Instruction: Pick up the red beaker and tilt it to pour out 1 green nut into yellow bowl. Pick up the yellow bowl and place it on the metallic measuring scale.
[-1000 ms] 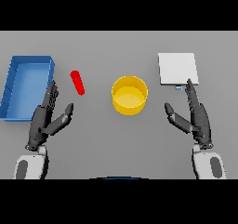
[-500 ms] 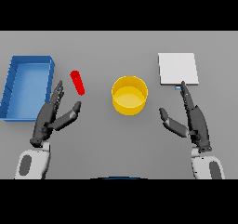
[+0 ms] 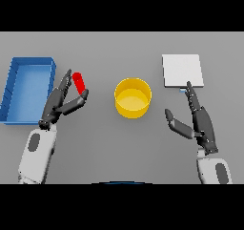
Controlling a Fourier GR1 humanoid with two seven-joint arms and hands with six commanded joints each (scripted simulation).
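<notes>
Head view is looking down on a grey table [image 3: 105, 148]. Standing near the left of it is the red beaker [image 3: 79, 82], a small red cylinder leaning slightly, its top toward the far-left. Just left of it a blue tray [image 3: 10, 88] is lying, open side up. Sitting near the table's middle is the yellow bowl [image 3: 133, 97], upright, well apart from the beaker. Farther right, and a little farther back, the scale [image 3: 182, 70] is lying flat as a pale square plate.

Reaching in from the lower left, the left hand [image 3: 56, 106] is spreading its fingers straight and open, gripping nothing. Its long fingers are pointing up along the beaker's left side, their tips right at the beaker's upper end (whether they are actually touching it, I cannot tell). Its thumb [image 3: 78, 100] is stretching out just below the beaker's base, so the beaker is sitting in the fork between thumb and fingers.

Coming in from the lower right, the right hand [image 3: 202, 121] is also staying open and holding nothing, fingers straight. One fingertip is pointing at the scale's near edge, while its thumb [image 3: 176, 124] is angling out toward the bowl, clear of it.
</notes>
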